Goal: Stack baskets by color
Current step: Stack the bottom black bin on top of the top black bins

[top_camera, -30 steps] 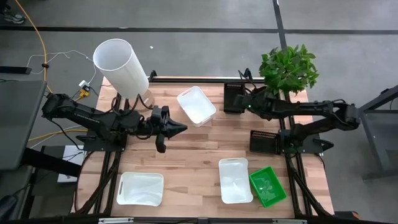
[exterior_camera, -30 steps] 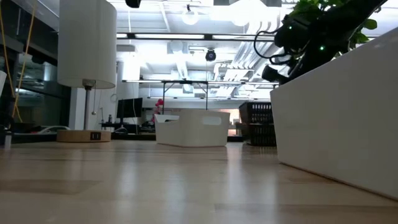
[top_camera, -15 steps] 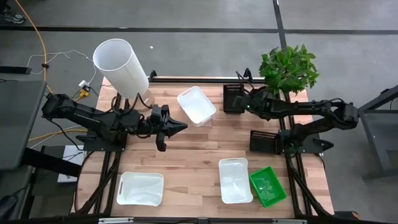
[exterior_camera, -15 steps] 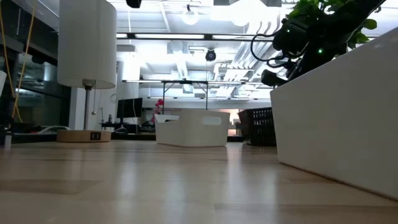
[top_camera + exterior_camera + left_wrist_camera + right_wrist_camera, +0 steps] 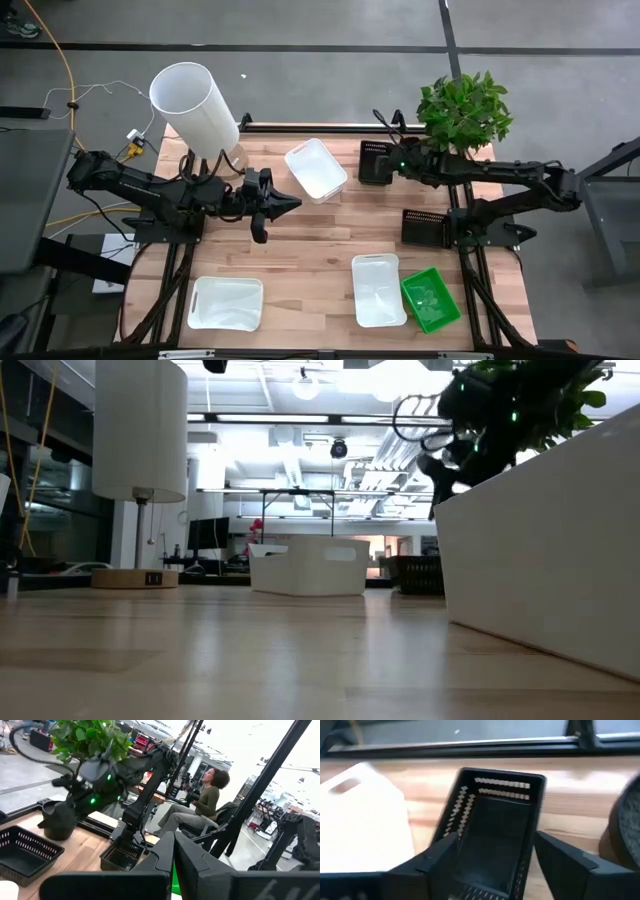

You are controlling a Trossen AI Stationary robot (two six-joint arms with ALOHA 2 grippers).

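**A:** What are the right gripper's (image 5: 492, 857) fingers doing?

**B:** They are spread wide apart. A black basket (image 5: 492, 827) shows between them, just under them, but they are not pinching it. That basket sits on the table (image 5: 320, 235) right beside the plant pot (image 5: 622, 835), at the far edge.

**A:** What does the basket look like?

**B:** It is small, shallow and dark, with little holes in rows along its sides. It has nothing in it. Its long side points from the plant pot's edge of the table toward the near edge.

**A:** Is there another black one?

**B:** Yes, a second black basket (image 5: 424, 227) lies closer to the front than the plant pot, by the right arm's base. Its long side runs across the table.

**A:** And the other baskets?

**B:** A white basket (image 5: 316, 169) sits tilted, to the left of the plant pot. Two more are near the front: one white basket (image 5: 378, 290) with a green basket (image 5: 431, 300) touching its side, and another white basket (image 5: 226, 302) far to the left. I see nothing inside them.

**A:** And the left gripper (image 5: 290, 205)?

**B:** Its fingers are pressed together, holding nothing. It hangs over the table, well left of the plant pot, near a tall white tube (image 5: 195, 105).
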